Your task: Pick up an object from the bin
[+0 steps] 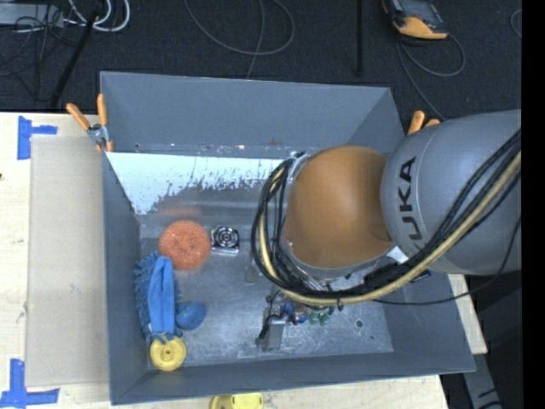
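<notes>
Well left of tool (272,329): blue brush (161,295); tool's grip state untellable.

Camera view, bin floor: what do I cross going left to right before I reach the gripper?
In order: blue fuzzy duster → orange round scrubber → small shiny metal piece → gripper. The yellow round piece lies at the duster's near end, level with it across the view, so it is left out of the order.
</notes>
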{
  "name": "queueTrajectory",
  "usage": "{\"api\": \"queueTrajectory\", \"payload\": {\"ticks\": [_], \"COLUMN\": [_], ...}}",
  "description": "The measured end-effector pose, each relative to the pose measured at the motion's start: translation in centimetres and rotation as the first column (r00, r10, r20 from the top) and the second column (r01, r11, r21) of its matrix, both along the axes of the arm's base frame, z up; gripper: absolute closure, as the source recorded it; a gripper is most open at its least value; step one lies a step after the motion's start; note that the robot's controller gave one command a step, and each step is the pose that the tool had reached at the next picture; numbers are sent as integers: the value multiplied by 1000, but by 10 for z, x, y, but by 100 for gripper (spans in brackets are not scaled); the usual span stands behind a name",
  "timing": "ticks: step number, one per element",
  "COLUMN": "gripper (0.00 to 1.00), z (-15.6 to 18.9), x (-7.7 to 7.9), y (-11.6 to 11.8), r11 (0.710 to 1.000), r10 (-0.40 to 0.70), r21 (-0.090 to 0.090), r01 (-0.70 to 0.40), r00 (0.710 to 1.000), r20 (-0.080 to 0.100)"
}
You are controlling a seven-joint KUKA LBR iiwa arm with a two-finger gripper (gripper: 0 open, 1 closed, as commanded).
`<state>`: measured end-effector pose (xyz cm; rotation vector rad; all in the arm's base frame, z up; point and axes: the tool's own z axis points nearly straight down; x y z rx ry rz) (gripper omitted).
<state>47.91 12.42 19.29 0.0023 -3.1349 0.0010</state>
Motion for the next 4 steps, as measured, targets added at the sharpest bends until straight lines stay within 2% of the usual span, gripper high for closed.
{"api": "queueTrajectory", "payload": {"ticks": [1,2,3,4], "gripper": [0,0,0,0], "z": [-45,-20,6,-43], "x": [5,28,64,50], "y": [16,-31,-60,-81], "r11": [999,999,999,996], "r10": [48,44,39,93], "r21": [2,1,-2,2], "r01": [-48,-44,-39,-93], "r00": [999,999,999,996], "r20": [13,-3,21,14]}}
